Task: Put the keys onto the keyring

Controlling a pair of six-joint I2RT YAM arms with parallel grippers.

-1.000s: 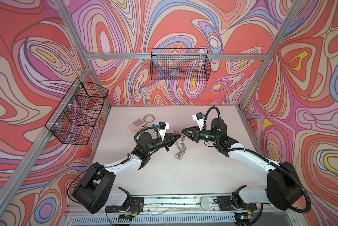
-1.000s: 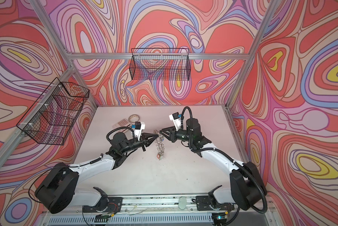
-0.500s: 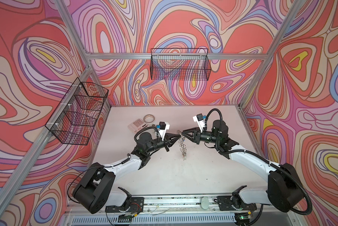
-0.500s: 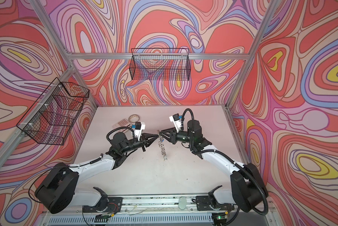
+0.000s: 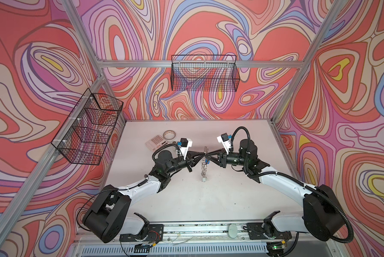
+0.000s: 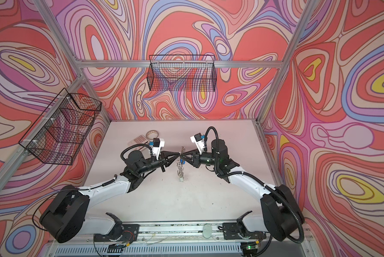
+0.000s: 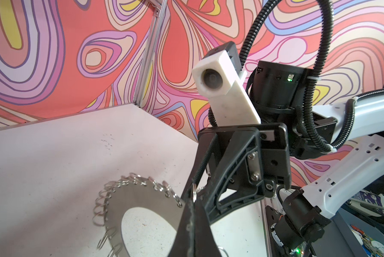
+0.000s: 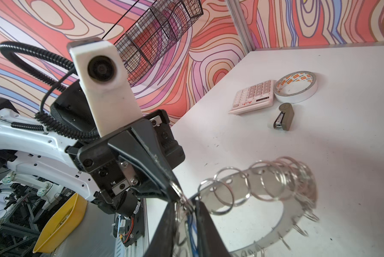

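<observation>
Counter point(image 5: 231, 200), near part: bare, white, scuffed.

Mid-counter, held up between the two arms: keyring point(image 7: 142, 198), a grey disc fringed with wire loops, standing on edge in both top views. Pale-tagged key point(image 5: 204, 178), as it seems, dangles from the lowest loop.

Left hand point(image 5: 202, 154): pressed together on one wire loop at the rim, carrying the disc.

Right hand point(image 5: 208, 156): meets it from the right, fingers narrowly parted about a blue-tagged key point(image 8: 192, 227) and neighbouring loops. Whether the pinch is firm cannot be told.

Handling note, by judgement: the step is threading that key onto a loop. The left should hold its loop steady without twisting. The right should work the key's hole along the wire coil in small turns, since the disc hangs free and the loops crowd together.

Far left of counter: stapler point(image 8: 284, 116), calculator point(image 8: 252, 96) and tape roll point(image 8: 297, 86), close together and well apart from the work.

Containers: compartmented wire basket point(image 5: 88, 129) on the left wall; long wire basket point(image 5: 204, 75) on the far wall. Nothing seen in either.
</observation>
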